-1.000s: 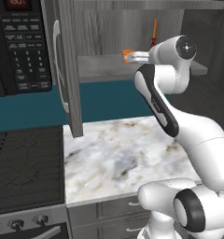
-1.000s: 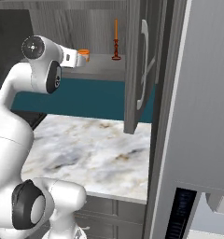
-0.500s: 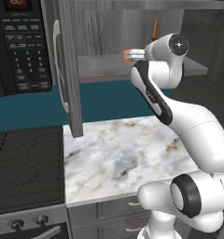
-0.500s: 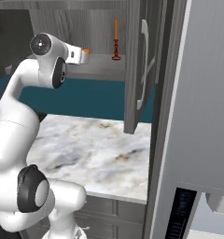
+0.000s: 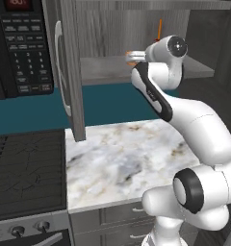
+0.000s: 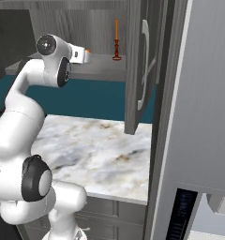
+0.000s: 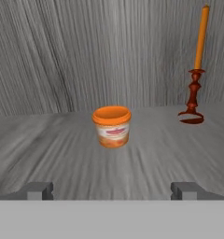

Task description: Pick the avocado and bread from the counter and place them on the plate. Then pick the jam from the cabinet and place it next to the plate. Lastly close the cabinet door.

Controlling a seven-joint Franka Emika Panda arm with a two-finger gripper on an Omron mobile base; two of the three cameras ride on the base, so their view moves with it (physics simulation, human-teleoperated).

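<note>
The arm has swung its hand further toward the open cabinet (image 5: 136, 33) than a second ago, so the jam (image 7: 112, 126) now sits dead ahead on the shelf (image 7: 62, 149) — upright, mid-shelf, well short of the back wall. The gripper (image 7: 111, 190) is spread wide and empty, not yet reaching the jar. A candlestick (image 7: 196, 70) stands toward the shelf's far right — apart from the jam. The cabinet door (image 5: 71, 67) stands open.
</note>
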